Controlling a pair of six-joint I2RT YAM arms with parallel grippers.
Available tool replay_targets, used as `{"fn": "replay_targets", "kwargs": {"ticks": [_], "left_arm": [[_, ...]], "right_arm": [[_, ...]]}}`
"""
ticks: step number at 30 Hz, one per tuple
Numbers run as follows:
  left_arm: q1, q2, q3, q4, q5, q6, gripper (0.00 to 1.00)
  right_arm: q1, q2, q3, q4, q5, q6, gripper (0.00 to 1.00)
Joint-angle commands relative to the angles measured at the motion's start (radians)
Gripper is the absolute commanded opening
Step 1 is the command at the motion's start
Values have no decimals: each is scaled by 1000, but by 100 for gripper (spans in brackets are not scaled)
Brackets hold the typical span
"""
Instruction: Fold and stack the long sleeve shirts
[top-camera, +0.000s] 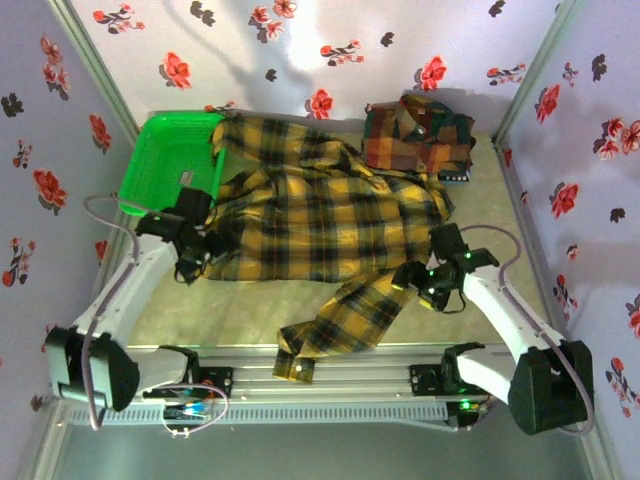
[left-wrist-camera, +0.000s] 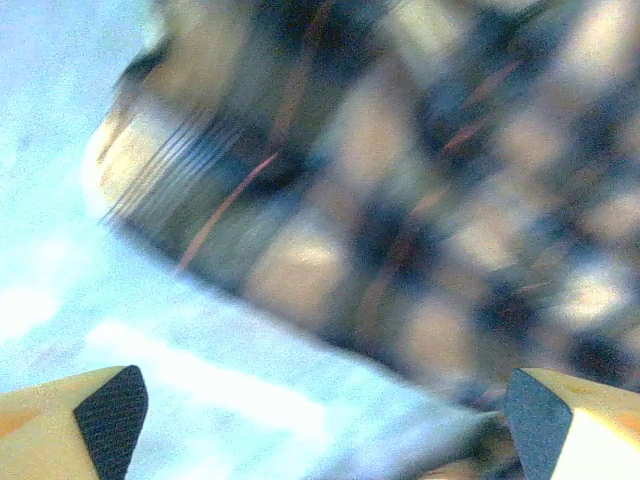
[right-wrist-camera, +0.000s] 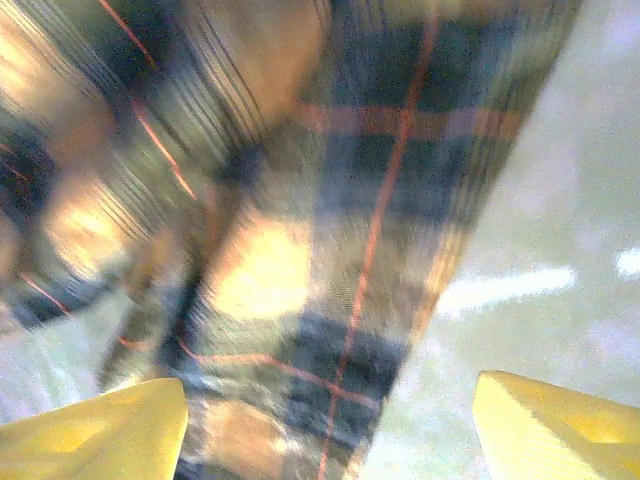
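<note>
while gaping wide, seemingly empty through blur, at left pincer (left-wrist-camera: 320, 415) and right pincer (right-wrist-camera: 330, 420): may catch one layer of shirt (top-camera: 320, 205), drag sleeve (top-camera: 350, 315) off table (top-camera: 200, 310).

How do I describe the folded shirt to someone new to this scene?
Start at the far right corner of the table. A folded plaid flannel shirt lies there. Unlike the mustard-yellow and black shirt spread beside it, it is red, orange and dark green.
</note>
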Motion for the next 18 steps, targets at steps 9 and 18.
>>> {"fn": "replay_targets", "kwargs": {"ticks": [9, 18], "left_arm": [[180, 119, -193, 244, 46, 22, 85], [268, 184, -261, 511, 105, 14, 72]], "right_arm": [[48, -53, -76, 16, 39, 103, 73], [60, 23, -92, 126, 15, 146, 72]]}}
